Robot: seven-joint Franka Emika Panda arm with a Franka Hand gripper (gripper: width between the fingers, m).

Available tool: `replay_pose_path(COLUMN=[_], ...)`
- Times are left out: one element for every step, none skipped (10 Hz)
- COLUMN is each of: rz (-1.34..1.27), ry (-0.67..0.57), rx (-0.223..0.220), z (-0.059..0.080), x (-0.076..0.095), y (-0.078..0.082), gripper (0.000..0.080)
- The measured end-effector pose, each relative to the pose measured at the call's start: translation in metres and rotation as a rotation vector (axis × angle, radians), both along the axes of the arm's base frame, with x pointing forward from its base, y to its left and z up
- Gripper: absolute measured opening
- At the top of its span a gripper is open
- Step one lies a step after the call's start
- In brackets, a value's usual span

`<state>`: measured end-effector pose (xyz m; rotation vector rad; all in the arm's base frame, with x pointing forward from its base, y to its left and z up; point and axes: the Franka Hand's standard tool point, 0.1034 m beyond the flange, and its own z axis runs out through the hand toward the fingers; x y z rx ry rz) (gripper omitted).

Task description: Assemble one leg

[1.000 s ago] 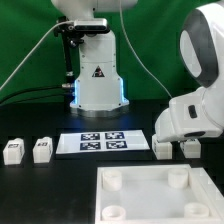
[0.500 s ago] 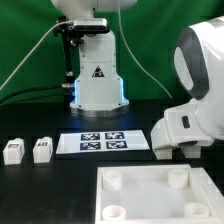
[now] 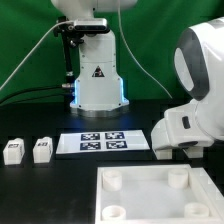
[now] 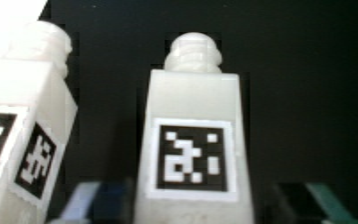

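Observation:
In the wrist view a white leg (image 4: pixel 197 140) with a square marker tag and a rounded peg at its end lies between my fingers. My gripper (image 4: pixel 208 205) is closing. One finger (image 4: pixel 101 200) is close beside the leg and the other finger (image 4: pixel 327 200) stands off across a dark gap. A second leg (image 4: pixel 25 120) lies right beside it. In the exterior view the white hand (image 3: pixel 185 128) is low over the table at that view's right, and a leg (image 3: pixel 162 150) shows at its edge. Two more legs (image 3: pixel 13 150) (image 3: pixel 42 150) stand at the left.
The marker board (image 3: pixel 100 142) lies in the middle of the black table. The big white square tabletop (image 3: pixel 135 200) with round corner sockets lies in front. The robot base (image 3: pixel 98 85) stands behind, with cables against a green backdrop.
A second ago the hand was higher and both right-hand legs showed below it. It has come down over them. Its fingers are now closing.

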<state>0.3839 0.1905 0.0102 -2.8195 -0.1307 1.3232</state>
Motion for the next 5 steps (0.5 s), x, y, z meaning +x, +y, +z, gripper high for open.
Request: replay_pose_path(rz=[0.000, 0.000, 0.000, 0.000, 0.000], ry=[0.000, 0.000, 0.000, 0.000, 0.000], rx=[0.000, 0.000, 0.000, 0.000, 0.000], z=[0.0000, 0.0000, -0.0001, 0.0000, 0.0000], x=[0.0001, 0.0000, 0.0000, 0.0000, 0.0000], y=[0.0000, 0.0000, 0.0000, 0.0000, 0.0000], gripper=[0.0290, 0.0290, 0.0290, 0.0290, 0.0290])
